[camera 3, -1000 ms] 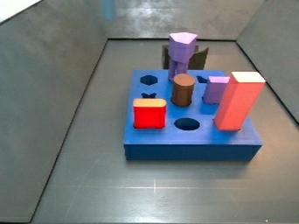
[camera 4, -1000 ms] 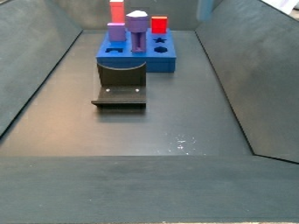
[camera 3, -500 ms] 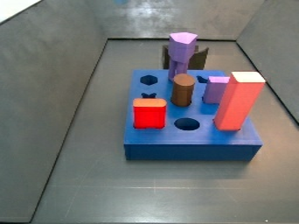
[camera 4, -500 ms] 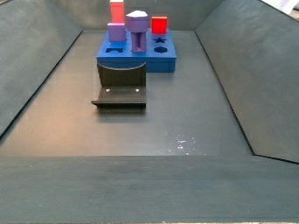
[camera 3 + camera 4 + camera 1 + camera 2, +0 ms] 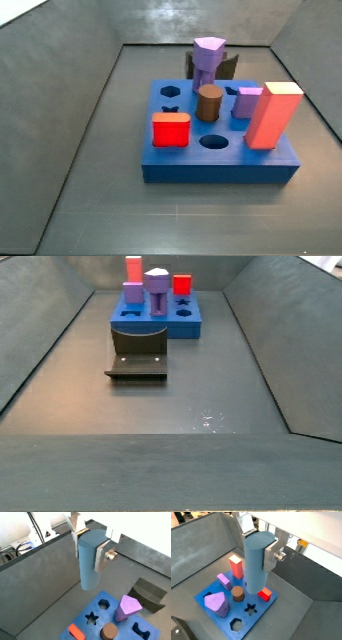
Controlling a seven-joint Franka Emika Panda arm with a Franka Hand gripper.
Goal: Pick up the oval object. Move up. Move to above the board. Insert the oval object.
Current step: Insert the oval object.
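My gripper (image 5: 89,549) is shut on the oval object (image 5: 90,559), a tall pale blue peg with a flat top. The peg hangs upright between my silver fingers, high above the floor. Both show again in a wrist view, the gripper (image 5: 258,552) and the peg (image 5: 256,564). The board (image 5: 107,618) is a thick blue block with shaped holes and lies well below the peg (image 5: 266,606). Both side views show the board (image 5: 221,170) (image 5: 191,326), but neither shows the gripper or the oval object.
The board carries a purple hexagonal peg (image 5: 207,55), a brown cylinder (image 5: 210,102), a red cube (image 5: 170,130), a tall red block (image 5: 274,115) and a lilac piece (image 5: 247,102). The fixture (image 5: 138,361) stands on the floor beside the board. Grey walls enclose the floor.
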